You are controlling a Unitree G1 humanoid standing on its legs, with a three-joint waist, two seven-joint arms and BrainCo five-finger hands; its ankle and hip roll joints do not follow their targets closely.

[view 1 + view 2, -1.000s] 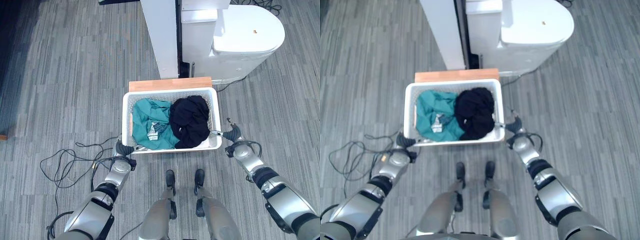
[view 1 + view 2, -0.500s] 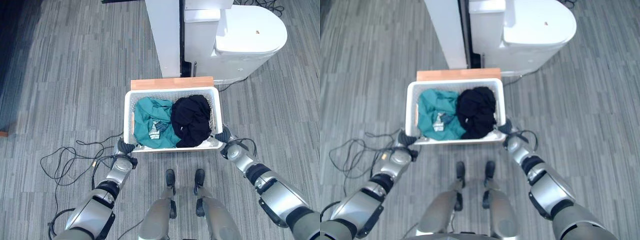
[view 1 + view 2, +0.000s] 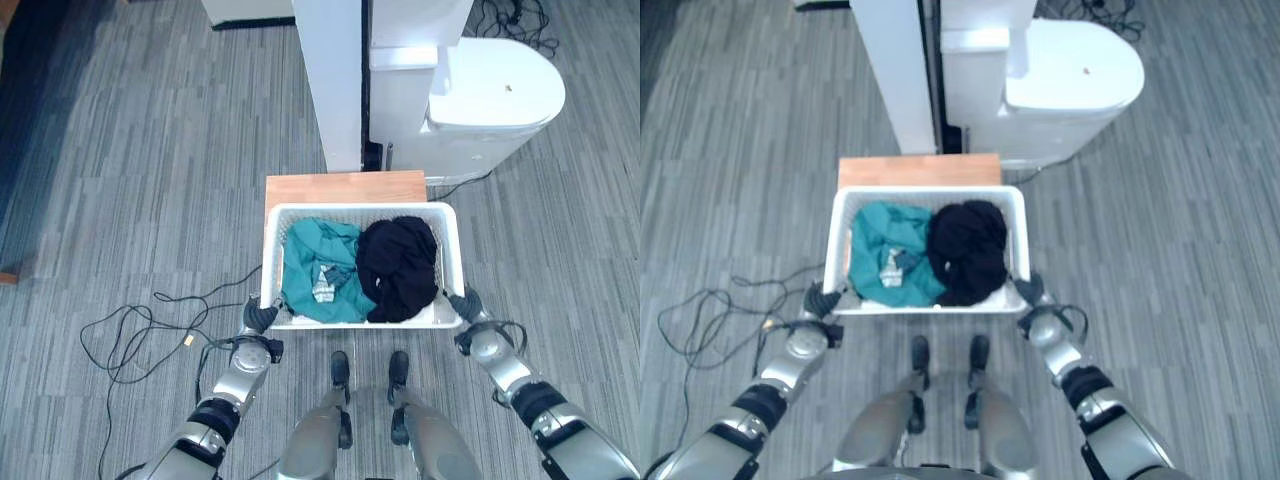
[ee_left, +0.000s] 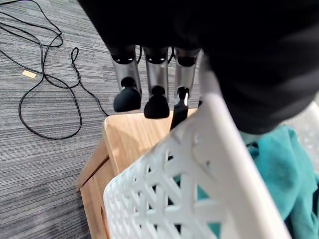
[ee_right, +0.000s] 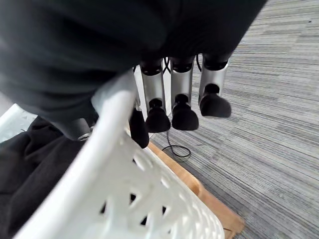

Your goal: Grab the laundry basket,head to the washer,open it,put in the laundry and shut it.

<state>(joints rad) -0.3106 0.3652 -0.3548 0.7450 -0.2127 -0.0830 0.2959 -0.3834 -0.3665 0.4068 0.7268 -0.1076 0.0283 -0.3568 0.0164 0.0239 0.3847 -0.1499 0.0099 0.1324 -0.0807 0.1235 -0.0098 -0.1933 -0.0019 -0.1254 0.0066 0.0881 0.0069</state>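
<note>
Two white objects stand at the far side of the grey floor (image 3: 120, 180): a tall white cabinet (image 3: 328, 80) and, just beside it, a rounded white toilet (image 3: 480, 100). Near them, a white laundry basket (image 3: 448, 240) sits on a low wooden table (image 3: 345, 187). Inside the basket lie a teal garment (image 3: 320, 280) on the left and a black garment (image 3: 400, 265) on the right, touching each other. The left hand (image 3: 258, 318) is at the basket's left near corner and the right hand (image 3: 468, 305) at its right near corner. In the wrist views, each hand's fingers (image 4: 149, 82) curl over the basket's rim, grasping it.
</note>
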